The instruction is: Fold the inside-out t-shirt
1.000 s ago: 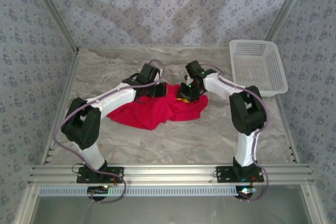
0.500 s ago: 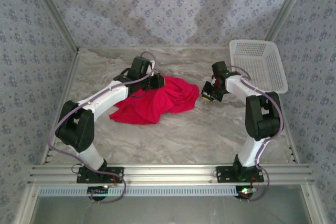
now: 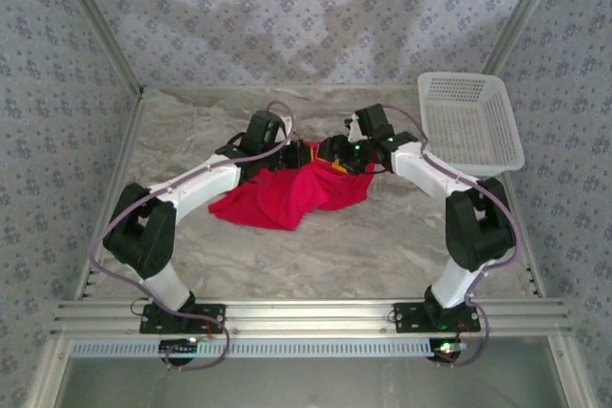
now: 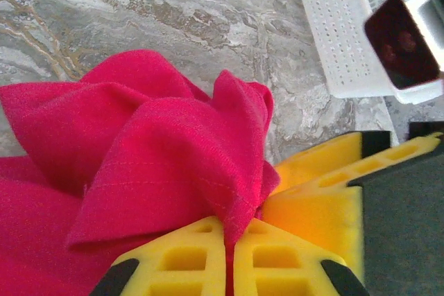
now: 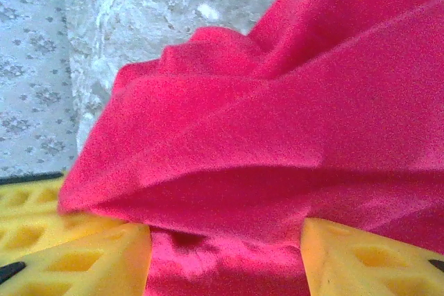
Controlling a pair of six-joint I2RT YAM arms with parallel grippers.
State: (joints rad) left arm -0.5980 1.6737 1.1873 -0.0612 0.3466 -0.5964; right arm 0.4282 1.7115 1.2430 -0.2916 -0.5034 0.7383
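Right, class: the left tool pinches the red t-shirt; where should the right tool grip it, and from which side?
Grip the raised fold on the t-shirt's far edge, beside the left tool. Come in low from the right: the fold bulges up between the right tool's open fingers, so closing there would probably catch it.

Grey marbled table [image 3: 316, 255] — blue-grey floral-print walls [image 3: 287, 16] on three sides, aluminium rail [image 3: 316, 312] along near edge, soft even light.
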